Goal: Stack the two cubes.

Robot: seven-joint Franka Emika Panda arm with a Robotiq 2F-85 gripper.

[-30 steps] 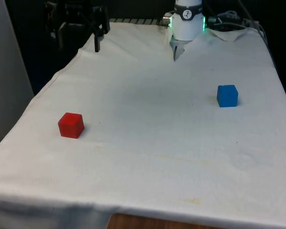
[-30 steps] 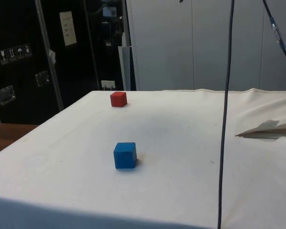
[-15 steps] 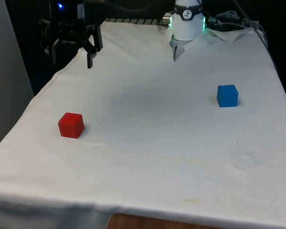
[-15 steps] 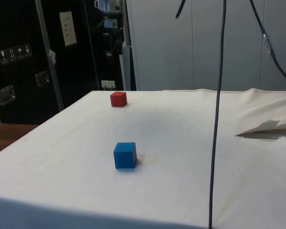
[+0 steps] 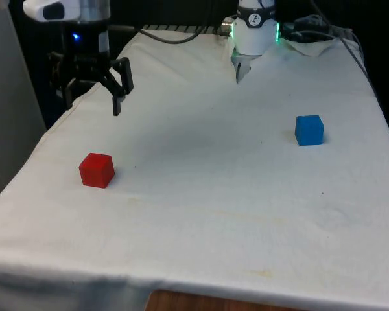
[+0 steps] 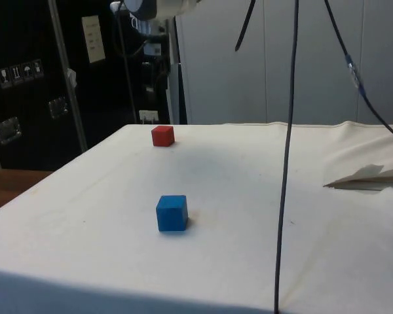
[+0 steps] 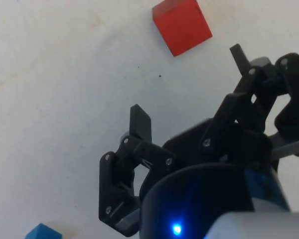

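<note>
Nearer the red cube (image 5: 96,170) now, the tool (image 5: 91,97) has dropped lower, jaws wide and empty, above the bench (image 5: 214,194). Well apart sits the blue cube (image 5: 309,129); a grasp looks imminent.

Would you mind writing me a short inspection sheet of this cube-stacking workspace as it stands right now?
Surface: table under a white cloth, wrinkled at the edges, with faint stains.
Job's things: red cube near the front view's left edge; blue cube far off toward the front view's right. Both sit on the cloth, unstacked and apart.
Clutter: nothing seen.
Grippers: gripper open and empty, in the air above the table's edge on the front view's left, beyond the red cube, touching nothing.
Cables: a black cable hangs down across the side view; more cables lie at the table's far end.
Surroundings: dark cabinets and a pale wall behind, in the side view.
</note>
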